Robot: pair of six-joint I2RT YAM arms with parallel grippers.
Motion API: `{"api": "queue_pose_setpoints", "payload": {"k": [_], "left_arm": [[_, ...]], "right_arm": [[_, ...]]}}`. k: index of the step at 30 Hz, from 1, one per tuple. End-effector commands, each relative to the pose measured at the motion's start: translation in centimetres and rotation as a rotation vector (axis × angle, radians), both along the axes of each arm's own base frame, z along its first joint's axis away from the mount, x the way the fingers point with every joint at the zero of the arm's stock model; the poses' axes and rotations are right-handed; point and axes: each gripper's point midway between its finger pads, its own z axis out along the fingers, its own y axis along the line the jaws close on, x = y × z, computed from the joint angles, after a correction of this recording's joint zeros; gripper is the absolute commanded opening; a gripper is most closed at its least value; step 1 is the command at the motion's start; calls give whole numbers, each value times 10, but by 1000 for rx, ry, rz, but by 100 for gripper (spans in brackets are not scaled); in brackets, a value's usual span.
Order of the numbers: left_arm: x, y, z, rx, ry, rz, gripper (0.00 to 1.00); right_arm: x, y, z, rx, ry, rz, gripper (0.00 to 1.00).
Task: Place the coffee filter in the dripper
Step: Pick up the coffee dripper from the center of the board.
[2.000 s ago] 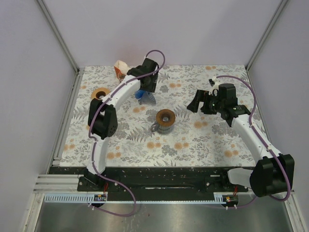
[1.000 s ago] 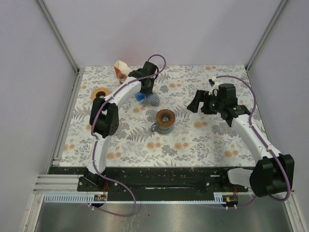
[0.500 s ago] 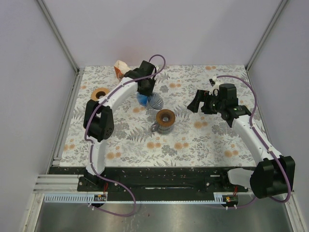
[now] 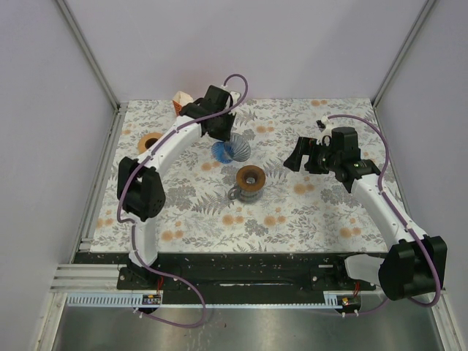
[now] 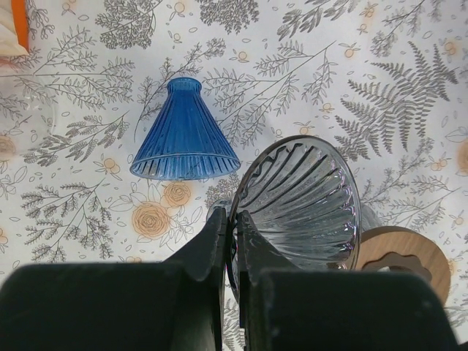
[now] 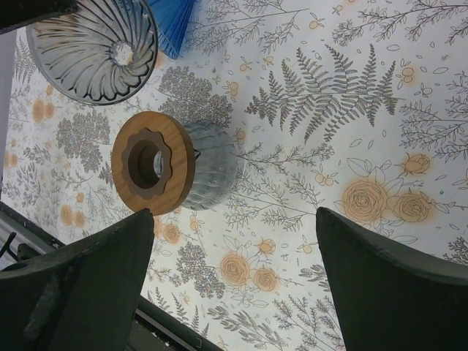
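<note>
The left end effector (image 5: 234,219) is closed tight on the rim of the clear glass dripper (image 5: 300,205). Holding it by the edge leaves the cone's mouth free. The dripper hangs over the tabletop (image 4: 322,212), just beside a blue ribbed cone (image 5: 183,135) and near the wooden collar (image 5: 402,256) on the grey cup (image 6: 208,164) — probably its seat, so that it stands mouth-up. The coffee filter (image 4: 183,104), white and orange, lies at the far edge, well apart from the dripper. The right end effector (image 4: 297,157) is spread wide and holds nothing.
</note>
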Motion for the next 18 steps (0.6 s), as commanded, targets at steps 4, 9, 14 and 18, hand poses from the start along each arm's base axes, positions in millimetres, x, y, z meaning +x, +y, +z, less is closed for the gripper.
{"api": "queue_pose_setpoints", "payload": {"k": [4,9,14,18], "left_arm": [[-21,-18,94,-171,-160,-94,0],[-36,-20,125,-204,-206,-124,0],[-59,-27,142,-287,-167,-166,0],[-81,-37,144,-376,-87,-201,0]], "right_arm": [[7,8,33,40,-71,19,100],[9,15,49,76,-95,41,99],[6,37,91,100,-188,94,99],[5,61,123,157,-243,157,90]]}}
